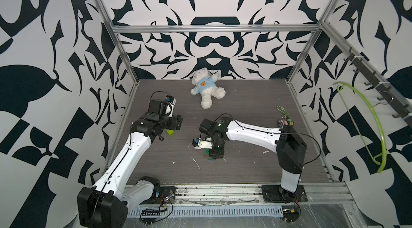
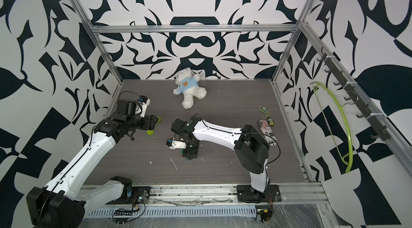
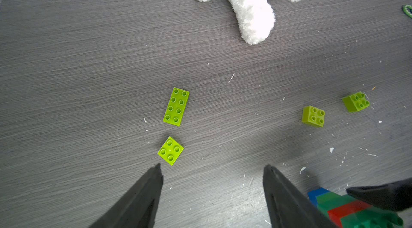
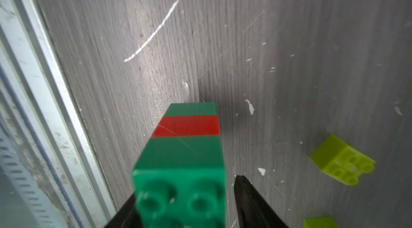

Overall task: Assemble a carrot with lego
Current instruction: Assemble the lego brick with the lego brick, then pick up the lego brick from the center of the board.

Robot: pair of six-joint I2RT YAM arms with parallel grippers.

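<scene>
The right hand [image 4: 185, 190] stood apart around the banded carrot body [image 4: 185, 149], which lay on the counter [image 3: 89, 82]; a crooked retreat could drag it. The left hand [image 3: 213, 166], apart and empty, hung near a lime 2x2 brick [image 3: 170, 150]; an off-centre pinch might skid it away.

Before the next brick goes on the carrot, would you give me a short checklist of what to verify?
1. The left gripper is open and empty: ok.
2. The right gripper is clear of the carrot body: not ok. Its fingers flank the studded end, with a gap showing on one side.
3. The long lime brick lies studs up with nothing touching it: ok.
4. The small lime brick nearest the left gripper is studs up: ok.
5. The farther small lime bricks stand upright: ok.
6. The teddy bear lies apart from the bricks: ok.
</scene>
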